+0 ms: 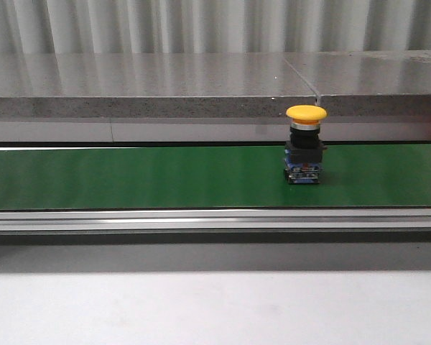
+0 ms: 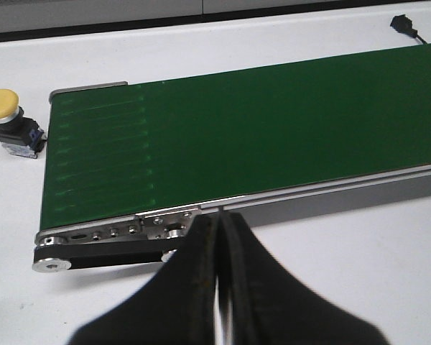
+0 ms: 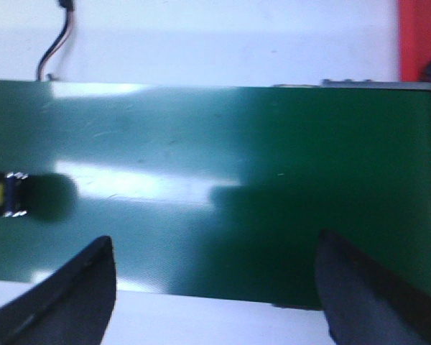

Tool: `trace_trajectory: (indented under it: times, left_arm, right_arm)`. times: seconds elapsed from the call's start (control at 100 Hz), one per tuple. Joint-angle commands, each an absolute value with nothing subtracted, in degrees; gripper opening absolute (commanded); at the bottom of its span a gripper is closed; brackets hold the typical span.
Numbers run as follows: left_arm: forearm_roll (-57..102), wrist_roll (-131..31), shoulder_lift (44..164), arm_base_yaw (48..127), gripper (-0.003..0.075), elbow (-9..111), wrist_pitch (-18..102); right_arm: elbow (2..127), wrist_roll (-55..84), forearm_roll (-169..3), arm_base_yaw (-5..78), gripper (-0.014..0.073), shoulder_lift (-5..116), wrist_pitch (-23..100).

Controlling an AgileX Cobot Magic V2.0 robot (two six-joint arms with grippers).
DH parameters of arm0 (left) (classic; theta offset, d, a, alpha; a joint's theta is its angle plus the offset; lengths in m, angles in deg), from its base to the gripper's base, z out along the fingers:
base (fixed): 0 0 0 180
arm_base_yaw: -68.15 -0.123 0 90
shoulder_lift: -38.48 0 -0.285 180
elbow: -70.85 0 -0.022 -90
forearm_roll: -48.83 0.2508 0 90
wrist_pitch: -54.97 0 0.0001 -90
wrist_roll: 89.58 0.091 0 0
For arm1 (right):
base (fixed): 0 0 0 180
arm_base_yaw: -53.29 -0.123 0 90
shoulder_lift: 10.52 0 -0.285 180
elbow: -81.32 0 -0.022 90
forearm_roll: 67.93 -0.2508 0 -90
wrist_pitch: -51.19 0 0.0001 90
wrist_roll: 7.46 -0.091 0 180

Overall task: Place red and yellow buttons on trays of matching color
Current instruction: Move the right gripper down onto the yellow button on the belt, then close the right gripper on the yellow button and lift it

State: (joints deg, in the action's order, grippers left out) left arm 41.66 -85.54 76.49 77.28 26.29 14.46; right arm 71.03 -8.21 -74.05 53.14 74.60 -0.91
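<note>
Front view: yellow mushroom-capped push-button [image 1: 305, 145] upright on green conveyor belt [image 1: 129, 176], right of centre
Right gripper [image 3: 215, 287]: my nearer tool; spread wide above belt; button off to one side
Left gripper [image 2: 219, 287]: pressed closed, empty

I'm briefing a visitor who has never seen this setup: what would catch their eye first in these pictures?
First, the yellow button, standing upright on the green conveyor belt, right of centre in the front view. A second yellow-capped button sits on the white table just off the belt's end, seen from the left wrist. Then the contrast between the arms: the left gripper has its jaws closed, while the right gripper hangs wide open over the belt.
</note>
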Motion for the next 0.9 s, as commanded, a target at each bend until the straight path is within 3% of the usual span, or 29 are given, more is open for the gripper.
trace_trajectory:
  times: [0.0,0.37,0.66,0.89]
  left_arm:
    - [40.95,-85.55,76.58,77.74,-0.002,27.83,18.64]
    - [40.95,-85.55,76.58,77.74,-0.002,27.83,18.64]
    - [40.95,-85.55,76.58,77.74,-0.002,27.83,18.64]
    - [40.95,-85.55,76.58,77.74,-0.002,27.83,18.64]
  right_arm:
    - [72.38,-7.8,-73.84,49.8,0.0572,72.67,-0.29]
    - [77.76,-5.74,-74.04,41.89,0.057,78.0,-9.07]
    - [81.84,0.82,-78.42,40.83,0.057,84.88,-13.77]
    - [82.78,1.96,-78.9,40.83,0.057,89.67,-7.7]
